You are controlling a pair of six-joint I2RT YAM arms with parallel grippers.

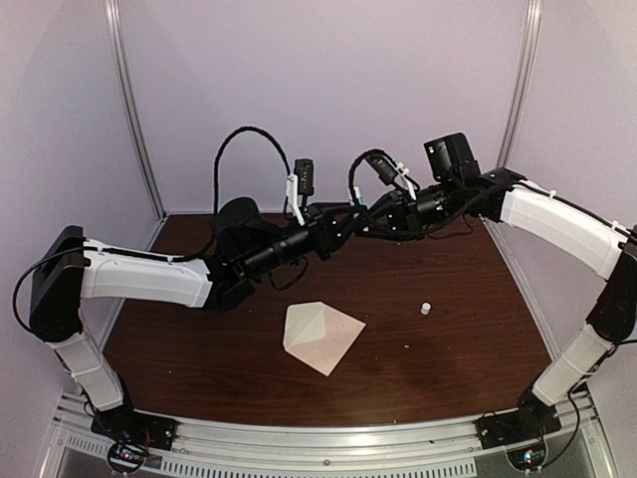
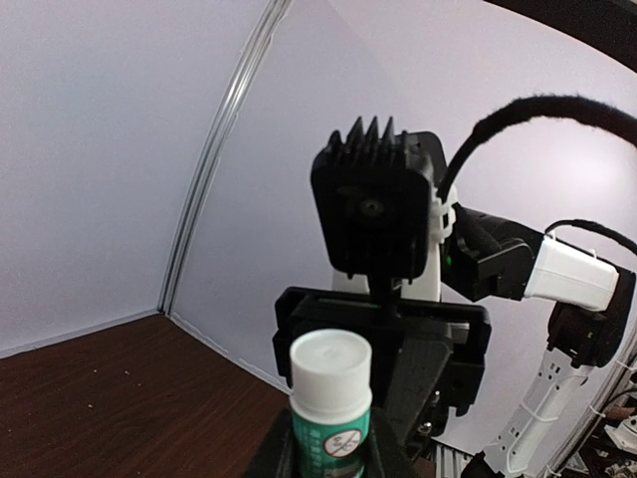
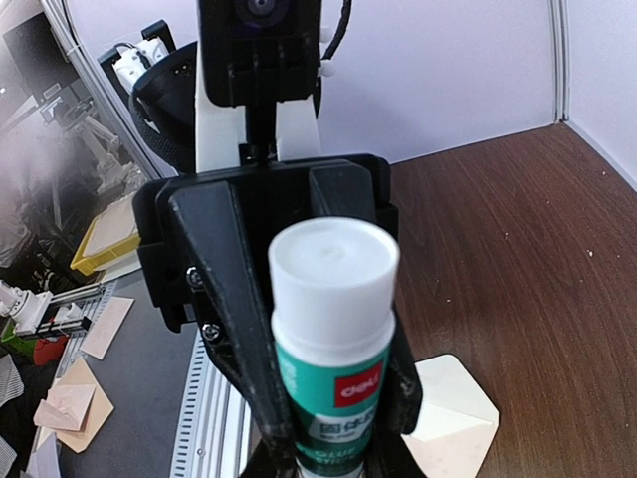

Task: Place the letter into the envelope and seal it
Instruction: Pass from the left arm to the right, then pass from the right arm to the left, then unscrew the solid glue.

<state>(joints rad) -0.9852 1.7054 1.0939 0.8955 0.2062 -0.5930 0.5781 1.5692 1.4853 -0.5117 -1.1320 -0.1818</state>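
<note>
Wrist views show your left pincer (image 2: pixel 330 460) pinching the glue stick (image 3: pixel 333 329); the top view hides that. Your right pincer (image 1: pixel 360 225): pinching it too.

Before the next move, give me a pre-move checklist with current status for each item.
1. Left tool gripping the glue stick: ok, its fingers hug both sides.
2. Right tool gripping the stick: ok, and it sits nose to nose with the left one.
3. Glue exposed: ok, the white cap is off and lies on the table.
4. Envelope free and reachable: ok, it lies on the table below the arms, touched by neither.
5. Letter inside the envelope: cannot tell, no separate sheet is in view.
6. Flap ready for glue: cannot tell from these angles.
</note>
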